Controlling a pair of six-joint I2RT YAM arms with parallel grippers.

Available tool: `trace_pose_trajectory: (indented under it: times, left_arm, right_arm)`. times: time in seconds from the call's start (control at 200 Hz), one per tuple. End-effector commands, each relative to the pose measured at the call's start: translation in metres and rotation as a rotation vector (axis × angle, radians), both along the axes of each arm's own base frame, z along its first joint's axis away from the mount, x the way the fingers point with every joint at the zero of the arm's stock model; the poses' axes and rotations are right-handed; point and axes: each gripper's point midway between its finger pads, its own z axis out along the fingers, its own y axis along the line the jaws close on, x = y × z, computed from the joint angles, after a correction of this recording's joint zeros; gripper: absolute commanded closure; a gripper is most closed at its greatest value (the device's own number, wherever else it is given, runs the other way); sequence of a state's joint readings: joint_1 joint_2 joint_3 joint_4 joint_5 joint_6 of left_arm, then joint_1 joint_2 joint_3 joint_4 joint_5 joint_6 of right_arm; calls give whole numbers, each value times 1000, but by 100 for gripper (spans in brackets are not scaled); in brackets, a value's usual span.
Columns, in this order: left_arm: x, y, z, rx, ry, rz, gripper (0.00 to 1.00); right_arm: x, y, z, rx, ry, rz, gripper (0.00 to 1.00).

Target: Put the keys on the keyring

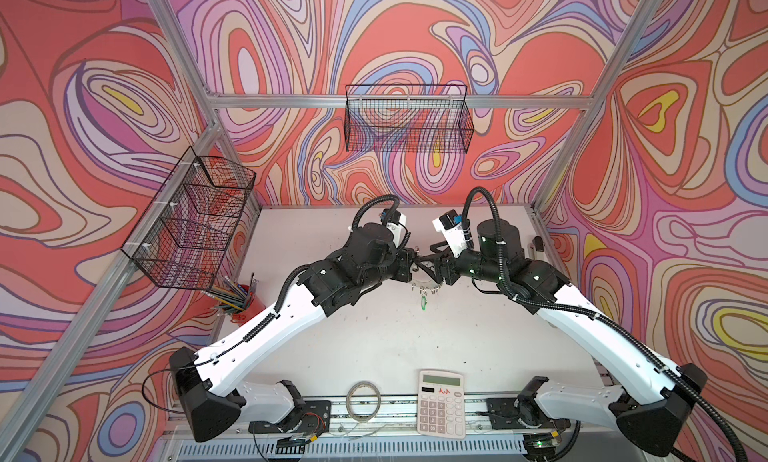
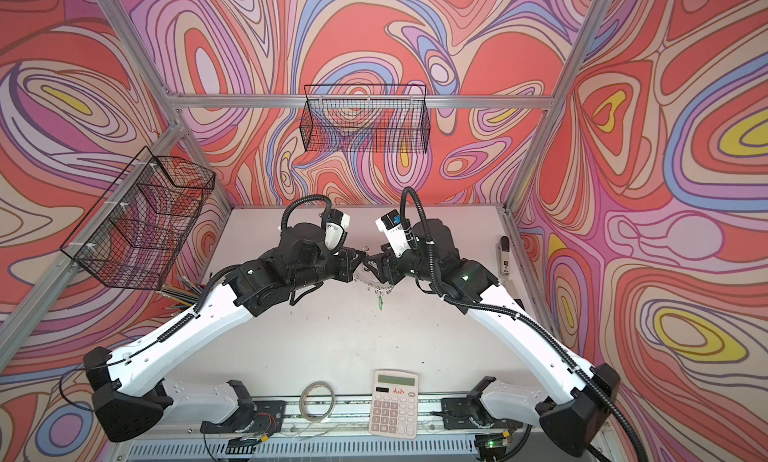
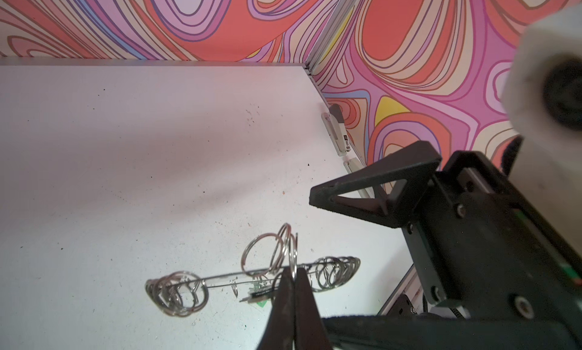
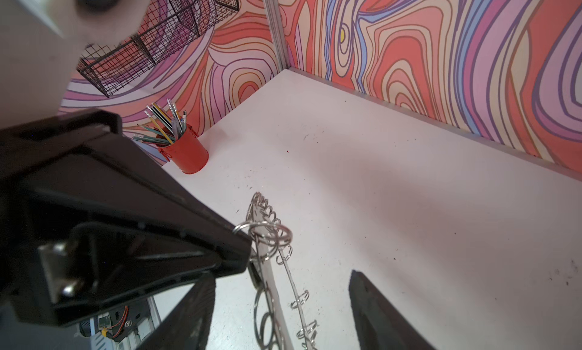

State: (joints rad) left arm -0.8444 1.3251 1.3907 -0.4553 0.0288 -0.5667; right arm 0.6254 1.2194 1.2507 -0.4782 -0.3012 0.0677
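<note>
Two sets of jaws: left jaws pinch a wire loop (image 3: 293,254), likely the surest hold on the light, stiff, slippery-looking flat silver metal keyring (image 3: 226,277); right jaws gape wide

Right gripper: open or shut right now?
Open. In the wrist view the right gripper has its fingers wide apart, with the keyring running between them, not clamped.

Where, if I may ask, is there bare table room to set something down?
Free: the table stretch between the keyring and the calculator and tape roll; also the strip by the back wall. Crowded: the centre, around the left gripper and right gripper.
</note>
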Motion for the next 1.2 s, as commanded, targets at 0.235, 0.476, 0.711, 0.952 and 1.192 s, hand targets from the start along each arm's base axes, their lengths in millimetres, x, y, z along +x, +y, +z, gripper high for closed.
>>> trace_pose_trajectory:
  times: [0.235, 0.476, 0.711, 0.952, 1.192]
  left_arm:
    - [-4, -4, 24, -53, -9, -15, 100]
    - [-4, -5, 23, -48, -5, -18, 100]
    - [-7, -10, 27, -69, 6, -40, 100]
    - [-9, -8, 34, -87, 1, -38, 100]
    - [-11, -10, 34, -91, 16, -56, 100]
  right_arm:
    - [-10, 8, -21, -98, -26, 115, 30]
    - [-14, -2, -19, -106, -50, 85, 29]
    - [-6, 14, -2, -41, -91, 113, 29]
    - [2, 22, -5, -66, -103, 108, 35]
    - [6, 16, 4, -37, -138, 58, 62]
